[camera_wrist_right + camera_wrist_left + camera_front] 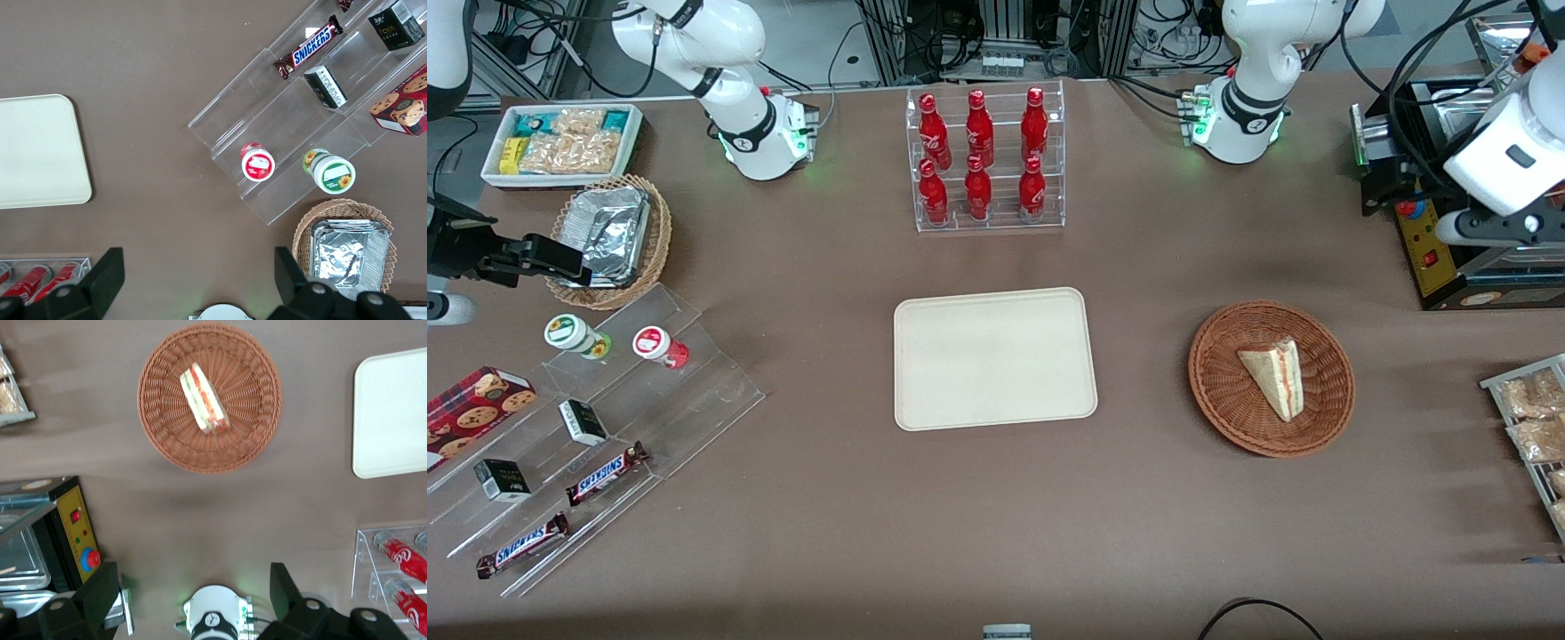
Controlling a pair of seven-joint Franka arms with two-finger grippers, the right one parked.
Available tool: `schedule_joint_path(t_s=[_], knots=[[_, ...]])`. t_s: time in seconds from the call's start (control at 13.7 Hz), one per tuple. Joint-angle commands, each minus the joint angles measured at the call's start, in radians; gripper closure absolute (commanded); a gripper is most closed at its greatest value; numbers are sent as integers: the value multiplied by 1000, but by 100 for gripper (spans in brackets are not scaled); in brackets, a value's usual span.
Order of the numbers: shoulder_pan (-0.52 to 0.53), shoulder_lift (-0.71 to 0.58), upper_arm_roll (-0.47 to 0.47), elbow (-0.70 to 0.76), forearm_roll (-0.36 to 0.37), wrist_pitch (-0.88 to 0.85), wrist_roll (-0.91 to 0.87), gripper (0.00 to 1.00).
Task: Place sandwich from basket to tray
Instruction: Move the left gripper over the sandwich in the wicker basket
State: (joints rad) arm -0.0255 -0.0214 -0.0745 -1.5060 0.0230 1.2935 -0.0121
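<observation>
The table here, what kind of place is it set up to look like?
Likely a lab mock-up of a snack counter: red bottles in a clear rack, Snickers bars on acrylic steps, a sandwich in a basket beside a tray. The open gripper hangs high above the table.

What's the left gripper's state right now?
Left gripper: open, holding nothing, up high, farther from the front camera than the basket and sandwich.

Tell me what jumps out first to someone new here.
Probably the red bottles in their clear rack, above the bare tray at mid-table. Next, the sandwich lying in the basket beside the tray, toward the working arm's end. The end effector is open, high over the table away from the basket.
</observation>
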Motion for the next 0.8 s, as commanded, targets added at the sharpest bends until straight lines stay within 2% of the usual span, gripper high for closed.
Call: schedule_joint_path(t_s=[0.0, 0.15, 0.44, 0.73], knots=[[-21, -17, 25, 3, -27, -16, 1, 0], [-8, -12, 27, 4, -55, -2, 4, 0], [-8, -3, 25, -63, -60, 65, 7, 0], [-8, -3, 24, -196, -54, 191, 7, 0]])
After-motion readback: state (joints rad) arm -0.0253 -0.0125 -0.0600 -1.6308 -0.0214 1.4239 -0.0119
